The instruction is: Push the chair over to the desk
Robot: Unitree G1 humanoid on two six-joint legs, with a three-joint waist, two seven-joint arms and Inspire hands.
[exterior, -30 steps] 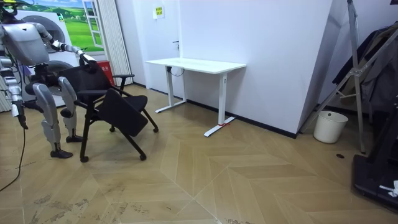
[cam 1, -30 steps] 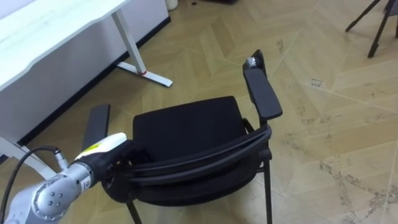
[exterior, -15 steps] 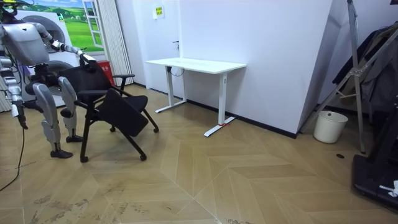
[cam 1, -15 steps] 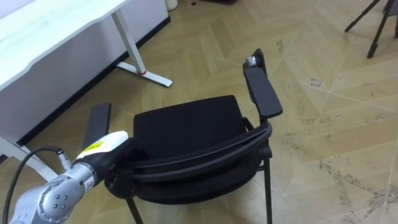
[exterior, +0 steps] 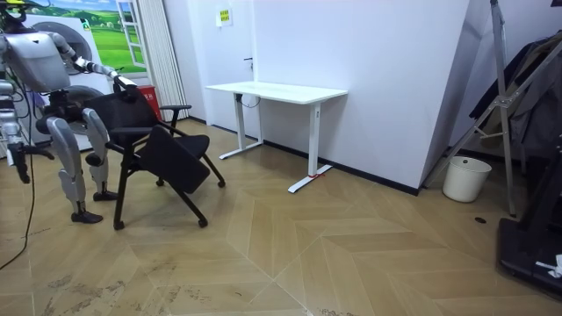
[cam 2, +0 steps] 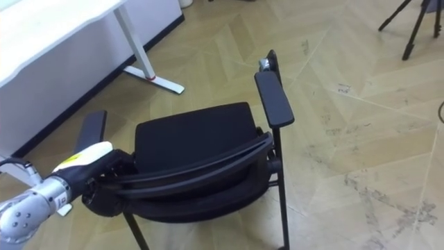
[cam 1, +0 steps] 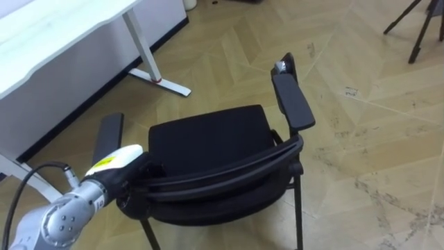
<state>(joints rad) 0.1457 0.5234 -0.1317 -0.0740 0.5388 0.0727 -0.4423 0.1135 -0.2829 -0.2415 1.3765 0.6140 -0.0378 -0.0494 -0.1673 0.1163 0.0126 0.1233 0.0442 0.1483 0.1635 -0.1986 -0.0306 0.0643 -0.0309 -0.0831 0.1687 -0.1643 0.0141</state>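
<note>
A black chair (cam 1: pixel 208 142) with armrests stands on the wood floor right in front of me, its seat facing away toward a white desk. My left hand (cam 1: pixel 119 165) is at the left end of the backrest's top rail (cam 1: pixel 229 173), its dark fingers curled round the rail. In the room view I stand behind the chair (exterior: pixel 167 154), left arm stretched out to its back. My right hand (exterior: pixel 18 162) hangs low at my side, too small to read.
The white desk (cam 1: pixel 55 35) stands ahead on my left, its foot (cam 1: pixel 166 83) on the floor close to the chair. A tripod's legs (cam 1: pixel 416 28) show at the far right. The room view has a white bin (exterior: pixel 463 178) by the wall.
The chair and my left hand have hardly moved. In the room view my right forearm has swung back slightly at my side.
</note>
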